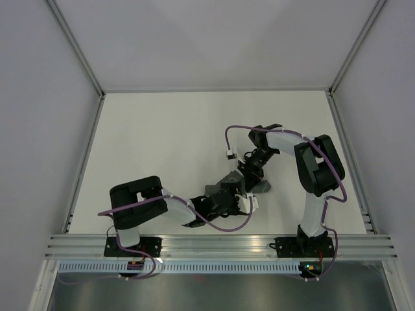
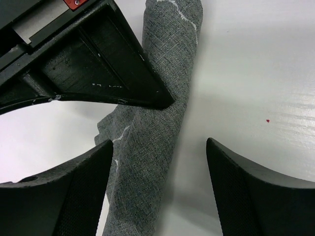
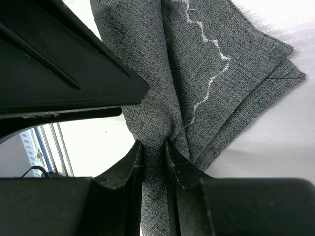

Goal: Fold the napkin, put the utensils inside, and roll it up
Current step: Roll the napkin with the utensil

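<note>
The napkin point(image 1: 226, 183) is a dark grey cloth rolled into a narrow bundle, lying between the two arms near the table's front. In the left wrist view the roll point(image 2: 157, 128) runs up between the fingers of my left gripper point(image 2: 158, 147), which stands open around it with a gap on the right side. My right gripper point(image 3: 153, 147) is shut on a bunched part of the napkin point(image 3: 197, 59), whose folded corner with a wavy white stitch fans out beyond the jaws. From above, the left gripper point(image 1: 232, 192) and the right gripper point(image 1: 250, 172) sit close together. No utensils show.
The white table point(image 1: 168, 136) is enclosed by pale walls with metal frame posts point(image 1: 84, 65). An aluminium rail point(image 1: 214, 243) runs along the near edge by the arm bases. A purple cable point(image 1: 230, 136) loops off the right wrist.
</note>
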Controlling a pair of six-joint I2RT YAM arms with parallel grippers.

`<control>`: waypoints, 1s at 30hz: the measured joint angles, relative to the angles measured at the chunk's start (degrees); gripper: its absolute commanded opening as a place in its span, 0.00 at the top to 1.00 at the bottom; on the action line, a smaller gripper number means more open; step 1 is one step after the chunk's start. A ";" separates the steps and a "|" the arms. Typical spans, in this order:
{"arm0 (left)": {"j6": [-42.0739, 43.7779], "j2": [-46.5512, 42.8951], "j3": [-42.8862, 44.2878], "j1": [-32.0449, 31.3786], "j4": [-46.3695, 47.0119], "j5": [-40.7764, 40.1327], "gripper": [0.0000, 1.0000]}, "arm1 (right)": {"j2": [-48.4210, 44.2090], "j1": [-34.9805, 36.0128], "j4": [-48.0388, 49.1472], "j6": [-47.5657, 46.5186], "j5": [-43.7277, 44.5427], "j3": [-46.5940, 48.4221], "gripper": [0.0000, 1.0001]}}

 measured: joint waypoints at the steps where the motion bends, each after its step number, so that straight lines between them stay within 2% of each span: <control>1: 0.02 0.24 0.13 0.00 0.13 -0.02 0.21 | 0.02 -0.02 -0.04 0.00 -0.07 0.00 0.97; 6: 0.04 1.57 1.11 0.07 0.07 -0.31 0.38 | 0.24 -0.24 -0.46 -0.02 -0.33 -0.02 0.97; 12: -0.04 2.23 1.55 0.70 -0.17 -0.09 0.43 | 0.31 -0.59 -0.90 -0.02 -0.48 -0.17 0.97; 16: -0.35 2.69 1.75 0.92 -0.68 0.44 0.63 | 0.33 -0.68 -1.25 -0.02 -0.50 -0.22 0.97; 18: -0.39 2.80 1.99 1.11 -0.96 0.76 0.66 | 0.37 -0.70 -1.29 -0.02 -0.50 -0.22 0.97; 19: -0.42 2.80 2.21 1.16 -1.42 1.05 0.76 | 0.37 -0.72 -1.36 -0.02 -0.48 -0.22 0.96; 21: -0.50 2.80 2.56 1.18 -1.99 1.57 0.79 | 0.37 -0.87 -1.49 -0.04 -0.44 -0.22 0.96; 22: -0.50 2.80 2.73 1.16 -2.23 1.77 0.89 | 0.37 -0.96 -1.62 -0.04 -0.39 -0.22 0.94; 23: -0.52 2.80 2.95 1.18 -2.58 2.21 0.92 | 0.39 -1.07 -1.73 -0.04 -0.37 -0.22 0.93; 26: -0.74 2.64 3.23 1.55 -3.17 3.30 0.98 | 0.39 -1.25 -1.90 -0.04 -0.26 -0.20 0.80; 27: -0.85 2.54 3.23 1.68 -3.26 3.72 0.98 | 0.39 -1.31 -1.92 -0.04 -0.28 -0.20 0.73; 30: -1.95 2.05 3.15 2.60 -3.58 5.90 0.98 | 0.35 -1.57 -2.34 -0.02 -0.33 0.02 0.64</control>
